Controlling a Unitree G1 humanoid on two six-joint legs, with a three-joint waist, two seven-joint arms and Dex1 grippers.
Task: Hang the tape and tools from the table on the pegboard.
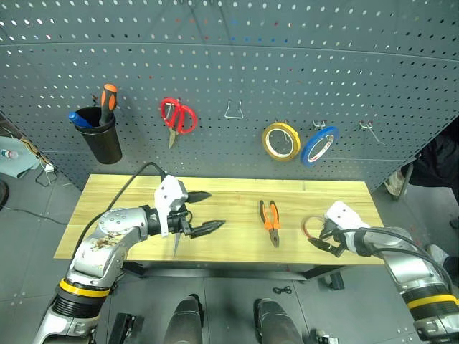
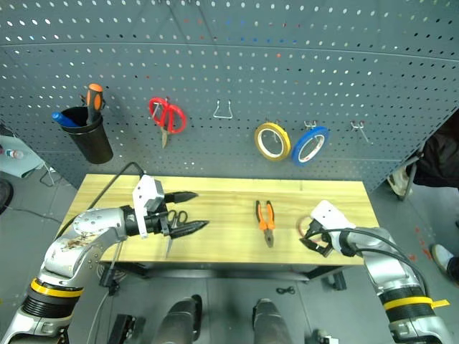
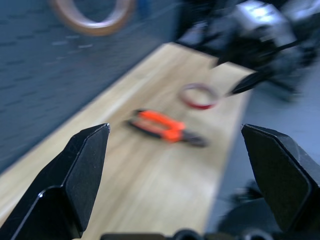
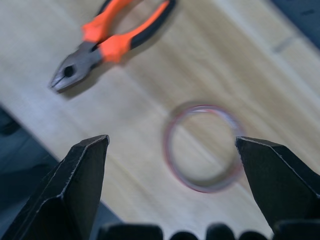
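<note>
on the table (image 1: 237,247) — 1 pliers (image 1: 270,221), 1 thin red tape ring (image 1: 313,227), 1 black scissors (image 2: 178,216), 1 screwdriver (image 1: 176,244). on the pegboard (image 1: 287,64) — 2 tape rolls, yellow (image 1: 280,140) w/ blue (image 1: 319,145) at its 3 o'clock; 1 red scissors (image 1: 177,117); 1 black cup (image 1: 99,135) w/ 1 orange-handled screwdriver (image 1: 107,97).

on the table (image 1: 237,244) the pliers (image 1: 270,221) lie mid-right, the tape (image 1: 313,227) just right of them, the scissors (image 2: 176,216) left, and behind stands the pegboard (image 1: 237,79) bearing a cup (image 1: 100,136) and two rolls (image 1: 281,140).
</note>
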